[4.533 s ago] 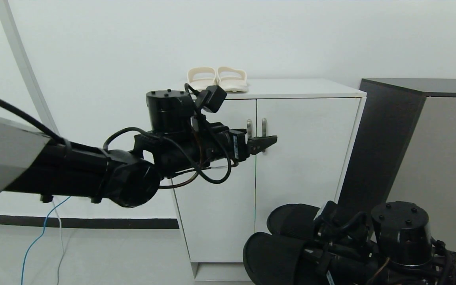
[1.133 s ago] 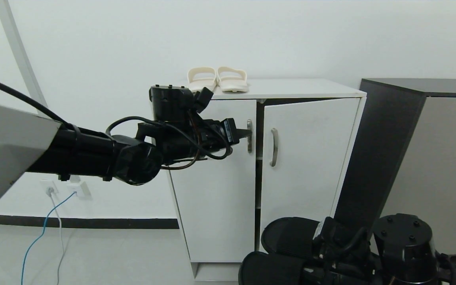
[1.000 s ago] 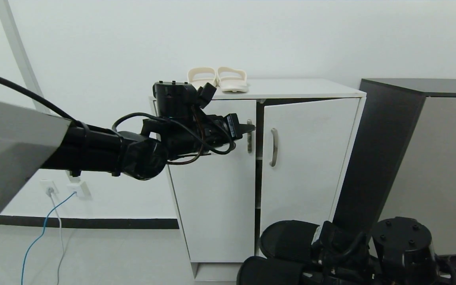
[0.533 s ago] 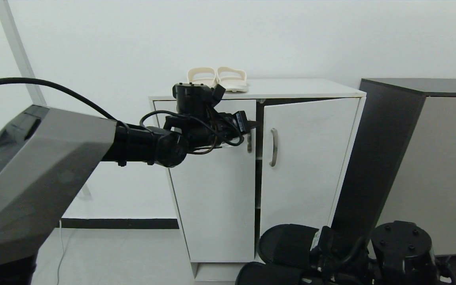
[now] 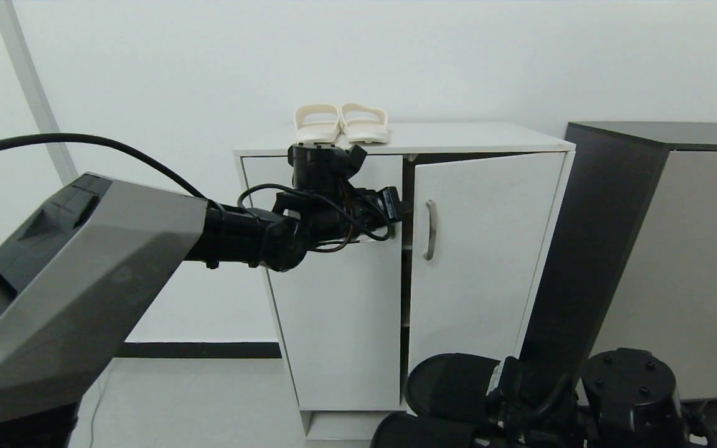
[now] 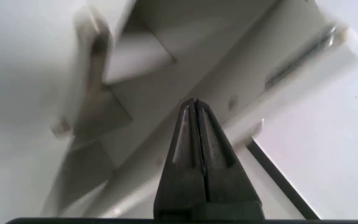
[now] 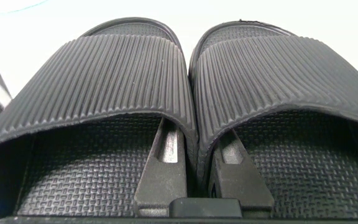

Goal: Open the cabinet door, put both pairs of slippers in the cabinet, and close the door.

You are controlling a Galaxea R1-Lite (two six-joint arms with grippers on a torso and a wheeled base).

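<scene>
The right door [image 5: 477, 261] of the cabinet [image 5: 477, 138] stands ajar, with a dark gap at its top and along its inner edge, while the left door [image 5: 333, 323] looks closed. The left gripper [image 5: 401, 208] is at this gap, level with the upper part of the handle [image 5: 430, 230]. Its fingers [image 6: 184, 137] are pressed together with nothing between them. I think they are closed so as to make one thin tip, which can go behind the door edge and push the door wider without any grasp on the handle. The left arm is stretched almost level across the front of the left door, with the wrist pointing toward the right door. The cream pair [image 5: 341, 123] lies side by side on top of the cabinet. The black pair [image 7: 135, 81] is low in front of the cabinet, in the right gripper [image 7: 199, 163]. One finger goes under each strap, and the two clamp the inner walls of both slippers together, so the pair can travel as one piece. The right arm is held low before the right door, probably until the opening is wide enough. Both pairs are outside the cabinet.
</scene>
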